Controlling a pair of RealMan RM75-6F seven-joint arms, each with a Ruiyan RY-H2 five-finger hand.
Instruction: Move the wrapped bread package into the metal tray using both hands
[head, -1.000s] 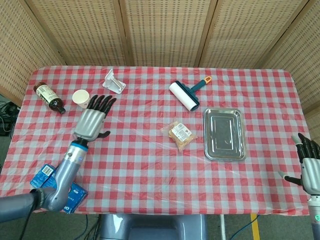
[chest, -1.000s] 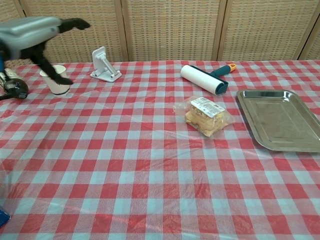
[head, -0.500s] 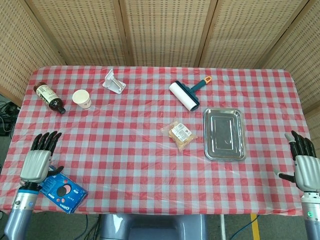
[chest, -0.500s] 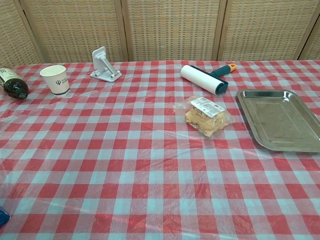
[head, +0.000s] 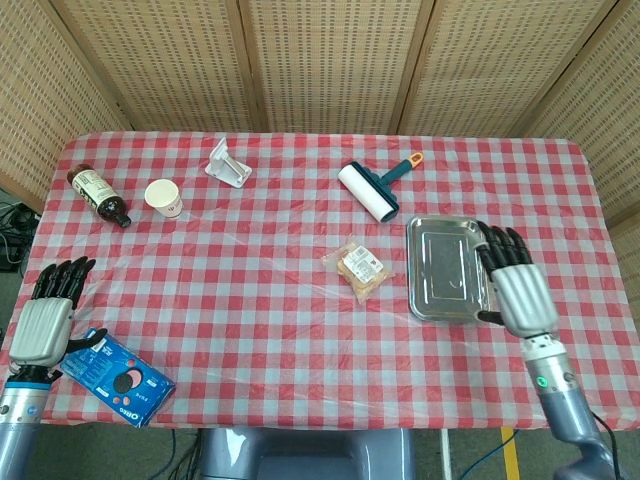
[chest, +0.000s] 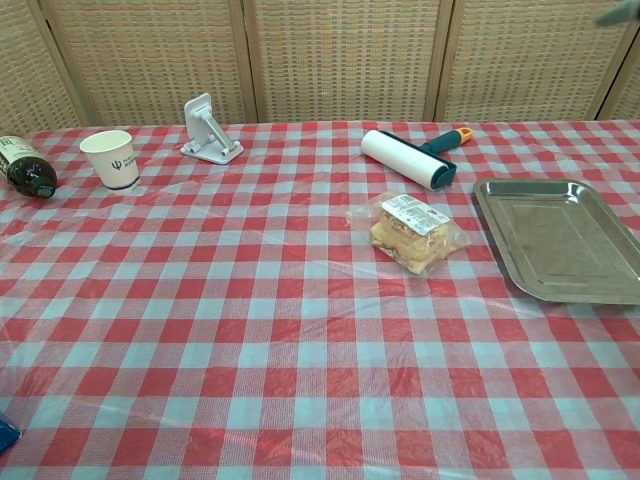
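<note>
Head view: bread (head: 360, 269) lies mid-bench, left of the empty tray (head: 449, 268), untouched. Right robot hand (head: 516, 285), fingers spread, hovers over the tray's right edge; left robot hand (head: 46, 317), empty, near-left. Transfer not started.

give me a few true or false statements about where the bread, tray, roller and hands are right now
1. The bread package lies on the tablecloth beside the metal tray, not in it. True.
2. The right hand holds the bread package. False: it holds nothing, its fingers spread over the tray's right edge.
3. The lint roller lies farther back on the table than the bread package. True.
4. The left hand rests on the paper cup. False: it is at the table's near left edge, by the blue cookie box, well apart from the cup.
5. The tray is empty. True.
</note>
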